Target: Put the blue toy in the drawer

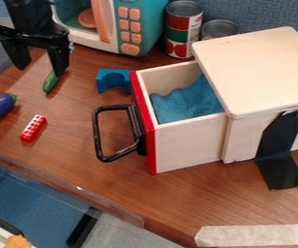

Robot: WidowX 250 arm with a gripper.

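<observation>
Blue arch block (105, 79) looks light and stiff, so pinch one solid end; your fingers (59, 60) stand wide apart, holding nothing.

We took this for a robotics lab, given the black gripper (41, 71) that hung over a wood-look table (203, 193) with pale tape (261, 236) stuck across a corner. On it we had a toy-kitchen scene, with a play microwave (154, 17) beside 2 cans, a taller can (183, 31) and a shorter can (218, 29), against blue, fabric-like panelling (268, 12).
</observation>
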